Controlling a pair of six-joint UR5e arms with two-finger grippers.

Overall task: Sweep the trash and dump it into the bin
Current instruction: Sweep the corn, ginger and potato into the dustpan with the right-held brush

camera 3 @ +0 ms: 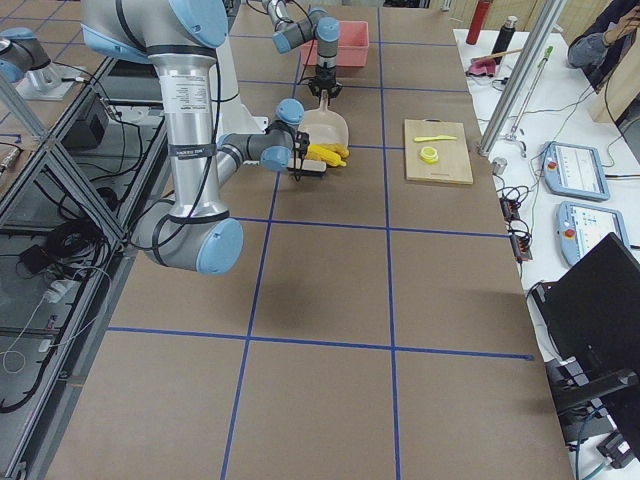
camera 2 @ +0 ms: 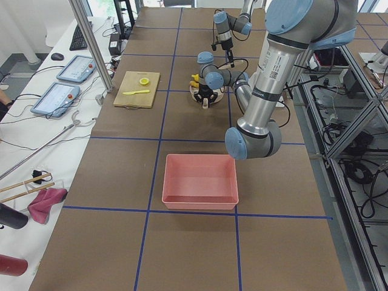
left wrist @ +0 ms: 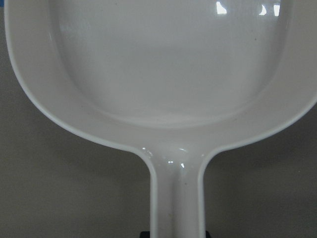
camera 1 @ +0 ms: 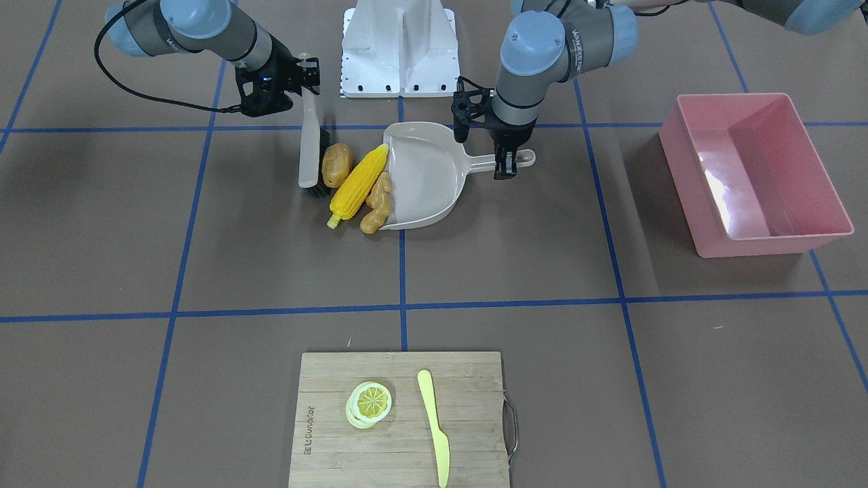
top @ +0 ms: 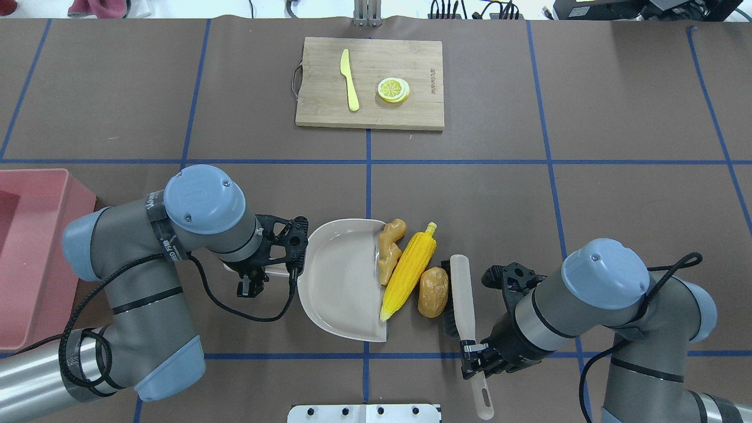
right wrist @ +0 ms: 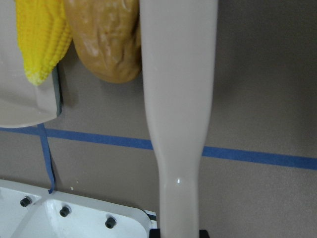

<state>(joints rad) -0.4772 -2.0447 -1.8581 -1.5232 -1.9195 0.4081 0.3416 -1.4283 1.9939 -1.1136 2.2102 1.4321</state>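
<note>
The left arm reaches down, its gripper (camera 1: 505, 163) clamped on the dustpan (camera 1: 424, 179) handle. The right gripper (top: 473, 359) clasps the brush (top: 461, 294), just beside the potato (top: 433, 292).

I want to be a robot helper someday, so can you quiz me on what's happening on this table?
1. True or false: the pink bin is empty.
2. What is the left gripper holding? A) the dustpan B) the knife C) the lemon slice
3. Fill in: the potato lies between the corn cob and the ____.

Key: 1 true. 2 A, by its handle. 3 brush, which the right gripper holds.
</note>
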